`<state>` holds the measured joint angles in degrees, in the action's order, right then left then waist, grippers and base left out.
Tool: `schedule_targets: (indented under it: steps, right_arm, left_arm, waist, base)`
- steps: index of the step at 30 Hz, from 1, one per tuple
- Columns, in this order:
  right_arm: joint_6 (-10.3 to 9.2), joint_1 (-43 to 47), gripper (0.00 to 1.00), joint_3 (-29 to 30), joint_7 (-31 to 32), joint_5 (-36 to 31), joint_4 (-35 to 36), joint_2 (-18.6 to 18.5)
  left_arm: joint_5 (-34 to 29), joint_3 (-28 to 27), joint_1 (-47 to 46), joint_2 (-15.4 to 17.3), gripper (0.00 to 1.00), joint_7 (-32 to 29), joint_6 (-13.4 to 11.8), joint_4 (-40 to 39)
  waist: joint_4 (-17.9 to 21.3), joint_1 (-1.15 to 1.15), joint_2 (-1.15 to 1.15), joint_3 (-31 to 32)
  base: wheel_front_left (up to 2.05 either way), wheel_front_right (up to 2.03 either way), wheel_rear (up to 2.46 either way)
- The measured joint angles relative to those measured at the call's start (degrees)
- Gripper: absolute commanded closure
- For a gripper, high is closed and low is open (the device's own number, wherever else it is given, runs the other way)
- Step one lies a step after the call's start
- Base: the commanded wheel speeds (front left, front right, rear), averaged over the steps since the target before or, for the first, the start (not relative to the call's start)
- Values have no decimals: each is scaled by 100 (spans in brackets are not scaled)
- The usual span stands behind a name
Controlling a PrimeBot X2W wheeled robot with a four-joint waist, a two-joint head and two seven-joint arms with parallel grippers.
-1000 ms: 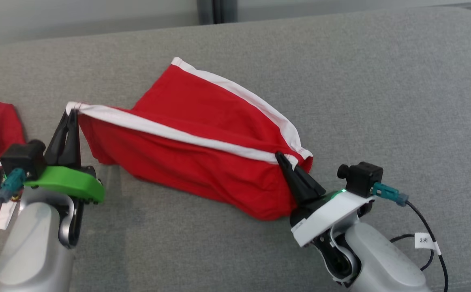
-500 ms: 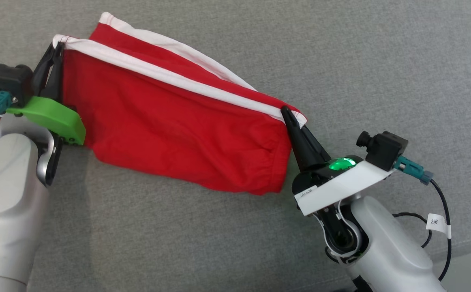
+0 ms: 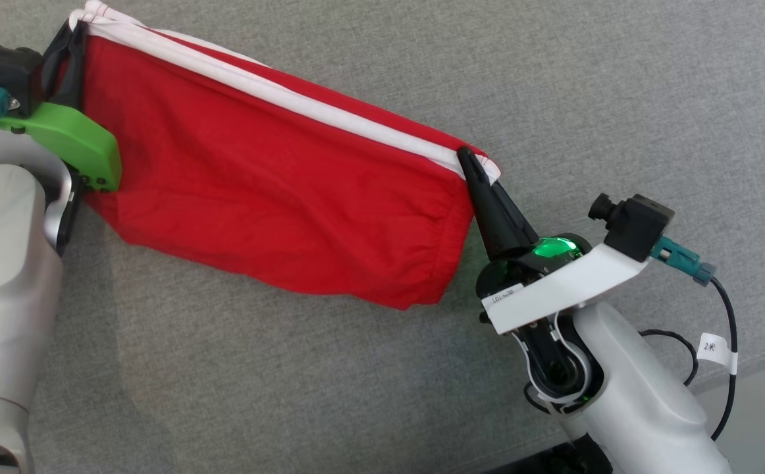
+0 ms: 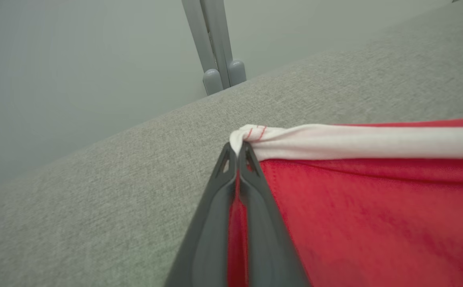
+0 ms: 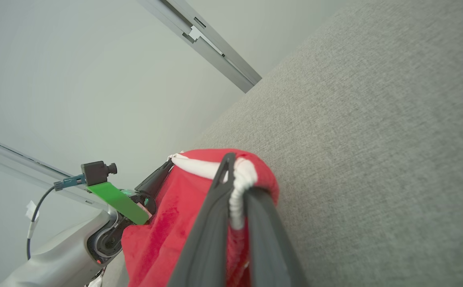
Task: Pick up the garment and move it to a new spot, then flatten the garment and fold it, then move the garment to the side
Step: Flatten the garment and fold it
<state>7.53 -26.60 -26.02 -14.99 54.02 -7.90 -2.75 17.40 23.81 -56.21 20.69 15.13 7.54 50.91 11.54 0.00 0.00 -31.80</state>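
Observation:
The garment [image 3: 264, 191] is red with a white band along its top edge, and it hangs stretched between my two grippers above the grey surface. My left gripper [image 3: 73, 33] is shut on the band's left corner at the upper left; the left wrist view shows this gripper [image 4: 237, 149] pinching the white hem of the garment [image 4: 375, 215]. At the right, my right gripper [image 3: 468, 158] is shut on the band's other corner. In the right wrist view that gripper [image 5: 235, 167] clamps bunched white hem of the garment [image 5: 167, 223], and the left arm's gripper [image 5: 155, 179] holds the far end.
A grey fabric surface [image 3: 619, 85] spreads under and around the garment. Its front edge runs along the lower right [image 3: 751, 368]. A pale wall with a metal post [image 4: 215, 52] stands beyond the surface's far edge.
The head camera has tilted down, shifting the whole view. Both grippers have stretched the garment, which now hangs taut and flatter, with the two white bands drawn together.

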Motion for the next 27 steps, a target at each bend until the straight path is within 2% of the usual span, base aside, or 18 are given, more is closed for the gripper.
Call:
schedule_targets:
  steps: [1, 2, 3, 4, 8, 14, 24, 27]
  right_arm:
    - [0, -9, 100, -10, -1, -1, -24, -1]
    - [0, -22, 93, -18, -1, -11, -63, 0]
    - [0, -35, 54, -32, -1, -58, -126, 3]
    - [0, -38, 0, -47, -1, -131, -187, 3]
    - [-1, 17, 0, 75, -1, -448, -378, 1]
    - [-1, 333, 0, 601, -1, -1123, -619, -2]
    - [-1, 692, 0, 1194, -1, -1846, -839, -4]
    - [-1, 717, 0, 1324, -1, -2045, -888, -3]
  left_arm:
    - [-21, 12, -37, -8, 100, 0, 0, 80]
    - [-29, 8, -48, -18, 83, 0, -2, 123]
    - [-32, -2, -49, -29, 10, 0, -18, 167]
    - [-29, -34, -48, -46, 0, 0, -49, 197]
    - [20, -162, 63, -80, 0, -1, -76, 227]
    - [207, -375, 520, -208, 0, -1, -73, 260]
    - [698, -176, 860, -442, 0, -187, -20, 1068]
    - [938, 38, 899, -512, 100, -463, -18, 1131]
  waist:
    - [4, 0, 0, 4]
    - [5, 0, 0, 12]
    - [4, 0, 0, 32]
    - [2, 0, 0, 57]
    - [-21, 0, 0, 181]
    - [-69, 0, 0, 471]
    - [-176, 0, 0, 954]
    - [-213, 0, 0, 1046]
  base:
    - [0, 0, 0]
    - [0, 0, 0]
    - [0, 0, 0]
    - [0, 0, 0]
    - [0, 0, 0]
    - [0, 0, 0]
    - [0, 0, 0]
    - [0, 0, 0]
